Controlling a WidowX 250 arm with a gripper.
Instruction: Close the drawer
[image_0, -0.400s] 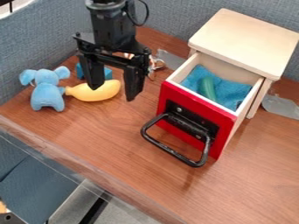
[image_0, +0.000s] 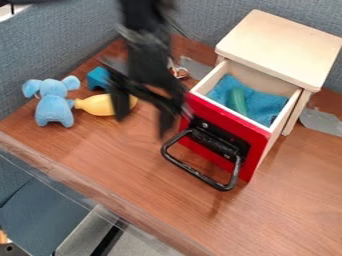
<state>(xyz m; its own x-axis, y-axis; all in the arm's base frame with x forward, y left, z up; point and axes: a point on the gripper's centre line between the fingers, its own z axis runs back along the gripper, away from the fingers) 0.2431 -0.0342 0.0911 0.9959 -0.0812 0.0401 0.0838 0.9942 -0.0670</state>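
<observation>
Gripper (image_0: 141, 127): shifted since the earlier frame, now lower in the view and farther right, nearer the drawer; blurred by motion. Fingers apart, a gap between them, pointing down over the table. The finger on the view's right hangs just beside the red front in the picture; whether it touches cannot be told.

Drawer (image_0: 259, 135): one, wooden, red-fronted, in the same place as before. Stands open, pulled well out of the cabinet (image_0: 280, 47), toward the view's lower left. Black handle (image_0: 194, 171) fixed to the front, its loop jutting out and down.

Drawer contents: one blue cloth (image_0: 260, 104), rumpled; one green item (image_0: 237, 100), elongated, lying on the cloth.

Left part of the table (image_0: 133, 165): one light-blue plush (image_0: 55, 107), round-eared, near the divider. Beside it, one yellow toy (image_0: 99, 105), lying on its side, partly behind a finger. Above that in the view, one blue block (image_0: 98, 78), showing more fully than before.

Sundries: two grey pieces (image_0: 324, 121), flat, one on the view's right of the cabinet, the other behind the drawer on its left.
</observation>
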